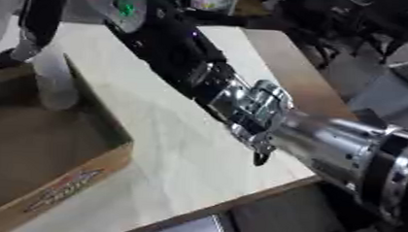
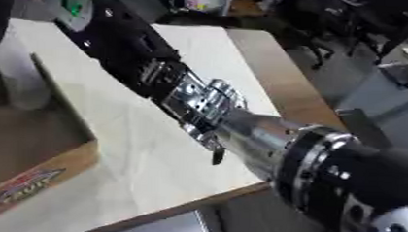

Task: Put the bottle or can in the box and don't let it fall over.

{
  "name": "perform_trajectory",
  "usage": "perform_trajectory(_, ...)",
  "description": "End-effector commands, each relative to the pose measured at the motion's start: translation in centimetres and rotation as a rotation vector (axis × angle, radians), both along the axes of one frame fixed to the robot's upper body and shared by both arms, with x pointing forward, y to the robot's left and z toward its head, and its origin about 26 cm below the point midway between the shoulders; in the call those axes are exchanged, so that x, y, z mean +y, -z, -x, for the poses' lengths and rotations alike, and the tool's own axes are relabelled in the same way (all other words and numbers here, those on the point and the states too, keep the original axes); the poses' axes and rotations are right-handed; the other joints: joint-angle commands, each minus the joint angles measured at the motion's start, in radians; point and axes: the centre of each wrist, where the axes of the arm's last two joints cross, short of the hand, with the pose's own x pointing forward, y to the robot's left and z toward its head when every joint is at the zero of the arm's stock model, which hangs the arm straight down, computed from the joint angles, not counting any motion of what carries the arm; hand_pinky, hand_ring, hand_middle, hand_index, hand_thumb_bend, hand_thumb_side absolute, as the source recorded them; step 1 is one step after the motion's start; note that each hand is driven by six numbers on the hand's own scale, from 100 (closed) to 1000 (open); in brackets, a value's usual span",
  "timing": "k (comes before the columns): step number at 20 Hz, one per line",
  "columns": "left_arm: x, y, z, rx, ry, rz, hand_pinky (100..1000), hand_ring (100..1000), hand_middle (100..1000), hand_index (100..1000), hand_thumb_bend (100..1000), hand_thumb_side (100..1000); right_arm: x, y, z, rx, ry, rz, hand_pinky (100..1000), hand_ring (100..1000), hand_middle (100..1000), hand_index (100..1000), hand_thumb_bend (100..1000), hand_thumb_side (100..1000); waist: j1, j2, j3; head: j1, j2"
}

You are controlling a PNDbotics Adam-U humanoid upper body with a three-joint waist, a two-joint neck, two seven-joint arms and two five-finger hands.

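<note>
A pale, see-through bottle (image 1: 55,81) stands upright in the far corner of an open cardboard box (image 1: 91,170) at the left. My right arm crosses the view from the lower right to the upper left. My right hand (image 1: 39,22) is at the bottle's top, with its dark fingers curled round it. The bottle's cap is hidden by the hand. In the right eye view the bottle (image 2: 17,77) shows at the left edge and the hand is mostly cut off. My left hand shows in neither view.
The box lies on a light wooden table (image 1: 181,141), whose right edge (image 1: 302,77) and near edge run close by. Dark chairs and floor lie beyond the right edge. The box's inside is brown and bare apart from the bottle.
</note>
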Motion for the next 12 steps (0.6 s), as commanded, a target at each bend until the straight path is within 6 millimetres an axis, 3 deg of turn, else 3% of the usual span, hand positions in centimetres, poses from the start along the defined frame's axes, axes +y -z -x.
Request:
perform_trajectory(1,0.06,-0.70,0.20,-0.021,-0.002,-0.014,708,487,883,891,274,770,-1.12,-1.07,0.10,-0.037,-0.040,0.050,1000,1000,1000,964,489,100,0.013,-0.016,-0.003,-0.001,0.005)
perform_trajectory(5,0.04,-0.72,0.19,-0.020,0.000,-0.019,708,484,883,889,272,771,-1.15,-1.22,0.13,-0.024,-0.047,0.000,1000,1000,1000,999,502,100,0.013,-0.014,-0.005,-0.001,0.005)
perform_trajectory(8,0.03,-0.73,0.19,-0.021,0.001,-0.026,708,482,883,888,270,772,-1.29,-1.48,0.17,-0.018,-0.042,-0.018,1000,1000,1000,977,441,100,0.013,-0.011,-0.008,0.001,0.005)
perform_trajectory(12,0.02,-0.71,0.19,-0.021,0.002,-0.029,707,477,883,886,269,774,-1.42,-1.54,0.10,-0.034,-0.007,-0.005,1000,1000,1000,802,454,149,0.013,-0.006,-0.011,0.001,0.005)
